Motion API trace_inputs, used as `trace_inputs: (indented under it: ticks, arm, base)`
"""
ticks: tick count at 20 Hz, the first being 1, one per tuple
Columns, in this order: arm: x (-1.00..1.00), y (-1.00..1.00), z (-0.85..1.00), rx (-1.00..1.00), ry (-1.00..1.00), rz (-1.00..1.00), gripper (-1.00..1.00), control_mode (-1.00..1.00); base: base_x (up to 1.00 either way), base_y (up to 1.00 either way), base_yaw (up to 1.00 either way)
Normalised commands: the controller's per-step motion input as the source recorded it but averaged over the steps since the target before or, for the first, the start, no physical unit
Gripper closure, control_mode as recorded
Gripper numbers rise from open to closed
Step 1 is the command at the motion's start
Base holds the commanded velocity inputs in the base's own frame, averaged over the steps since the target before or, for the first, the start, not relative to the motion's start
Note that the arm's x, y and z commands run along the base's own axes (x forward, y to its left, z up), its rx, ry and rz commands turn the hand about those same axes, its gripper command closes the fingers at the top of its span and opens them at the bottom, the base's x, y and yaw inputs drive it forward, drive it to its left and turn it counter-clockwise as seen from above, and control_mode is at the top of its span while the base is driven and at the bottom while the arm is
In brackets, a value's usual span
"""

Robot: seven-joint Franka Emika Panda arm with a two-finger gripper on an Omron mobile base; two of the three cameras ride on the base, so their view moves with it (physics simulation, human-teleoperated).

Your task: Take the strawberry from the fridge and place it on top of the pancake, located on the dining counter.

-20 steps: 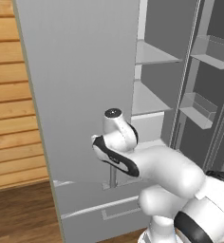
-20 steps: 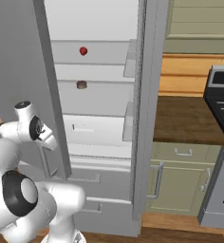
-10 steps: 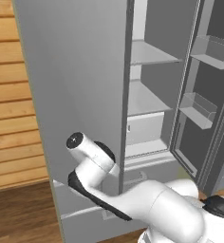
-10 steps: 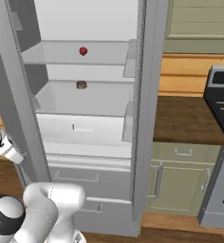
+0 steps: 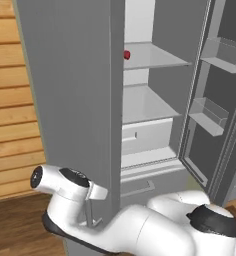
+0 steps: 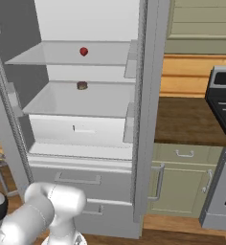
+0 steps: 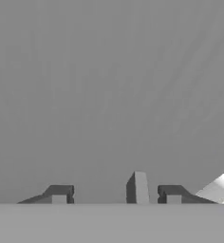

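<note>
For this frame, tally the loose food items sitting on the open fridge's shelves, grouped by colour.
Red: 1, the strawberry on the upper shelf.
Brown and dark: 1, a small squat round item at the back of the shelf below.
Total: 2
</note>
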Motion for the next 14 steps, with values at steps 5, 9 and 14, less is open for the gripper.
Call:
trace_inputs:
  ticks: [5, 9, 14]
  arm:
    - [-0.57, 0.25, 0.15, -0.08, -0.01, -0.07, -1.0, -1.0]
    - [-0.88, 0.05, 0.73, 0.0, 0.06, 0.0, -1.0, -1.0]
    - [-0.73, -0.4, 0.3, 0.22, 0.08, 0.18, -1.0, -1.0]
  base:
    - [0.0, 0.0, 0.0]
    - [0.0, 0.0, 0.0]
    - [0.0, 0.0, 0.0]
